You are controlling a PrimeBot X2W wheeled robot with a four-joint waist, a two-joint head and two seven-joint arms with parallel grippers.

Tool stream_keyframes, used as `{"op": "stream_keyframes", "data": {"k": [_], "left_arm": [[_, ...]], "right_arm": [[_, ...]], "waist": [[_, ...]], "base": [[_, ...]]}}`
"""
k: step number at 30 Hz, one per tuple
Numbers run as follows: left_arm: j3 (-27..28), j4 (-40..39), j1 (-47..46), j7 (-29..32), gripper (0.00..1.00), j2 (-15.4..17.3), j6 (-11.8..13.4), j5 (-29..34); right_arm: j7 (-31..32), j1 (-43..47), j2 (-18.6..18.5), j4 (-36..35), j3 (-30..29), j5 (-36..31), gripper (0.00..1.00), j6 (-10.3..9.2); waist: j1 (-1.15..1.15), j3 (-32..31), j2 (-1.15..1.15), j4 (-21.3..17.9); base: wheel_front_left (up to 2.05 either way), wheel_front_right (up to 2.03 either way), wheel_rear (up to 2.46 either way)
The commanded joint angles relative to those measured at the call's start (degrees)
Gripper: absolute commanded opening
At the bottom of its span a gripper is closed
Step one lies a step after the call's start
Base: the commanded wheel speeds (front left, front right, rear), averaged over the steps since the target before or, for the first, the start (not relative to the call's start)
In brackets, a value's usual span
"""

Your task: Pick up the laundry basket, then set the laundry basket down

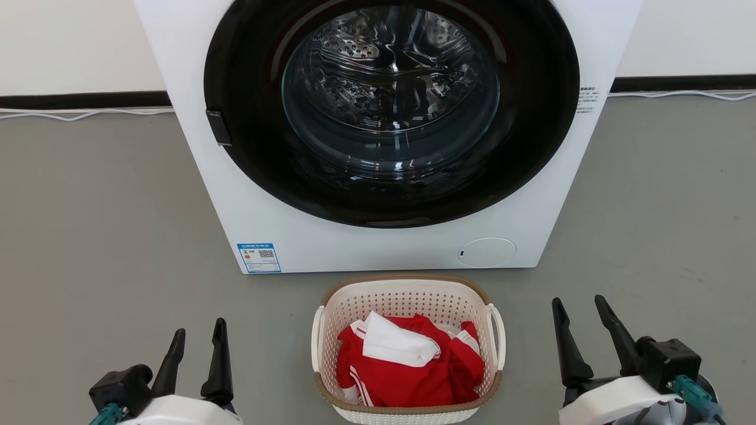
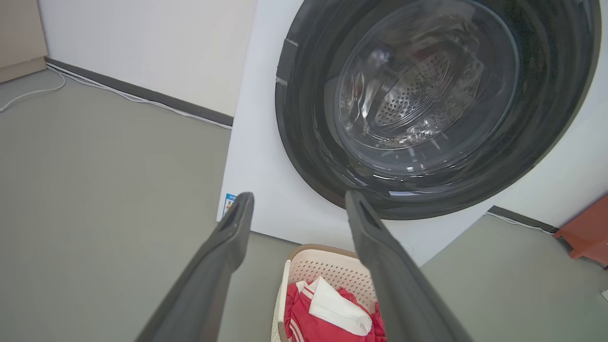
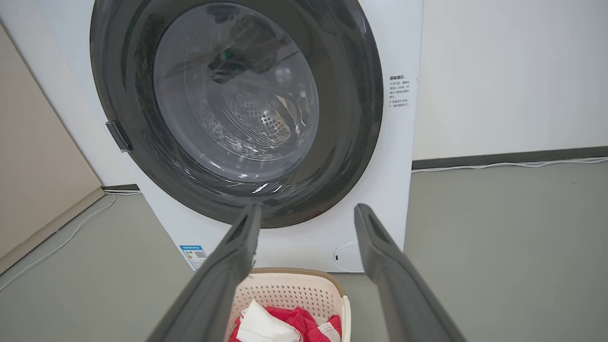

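laundry basket (image 1: 407, 302) of perforated cream plastic sat on the grey floor (image 1: 88, 236) before the front-loading washing machine (image 1: 378, 242), holding a red-and-white garment (image 1: 413, 372). it looked light and fairly stiff; the two white loop handles (image 1: 317, 339) at its sides seemed the natural holds. left gripper (image 1: 199, 329) and right gripper (image 1: 577, 301) flanked it, jaws wide apart and empty.

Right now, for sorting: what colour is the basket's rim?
Laundry basket rim: woven-look brown, best in head view.
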Motion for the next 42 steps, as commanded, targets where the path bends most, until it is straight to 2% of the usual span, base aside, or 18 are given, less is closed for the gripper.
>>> {"op": "stream_keyframes", "data": {"k": [1,16,42], "left_arm": [[1.56,-1.77,-1.54,-0.8,1.0,0.68,0.45,1.55],[1.98,-1.84,-1.57,-3.22,1.0,0.83,0.56,10.4],[2.44,-1.14,-2.12,-3.22,1.0,0.83,0.02,10.27]], "right_arm": [[-0.98,-2.87,-0.55,-1.57,1.33,-1.49,1.0,0.36],[-3.38,-3.48,-0.62,-1.02,0.37,-10.65,1.0,0.41],[-3.38,-3.88,-0.62,0.26,0.09,-9.56,1.0,0.41]], "waist": [[0.0,0.0,0.0,-0.02],[0.0,0.01,0.0,-0.35],[0.0,0.23,0.0,-0.53]], "base": [[0.0,0.0,0.0],[0.0,0.0,0.0],[0.0,0.0,0.0]]}}
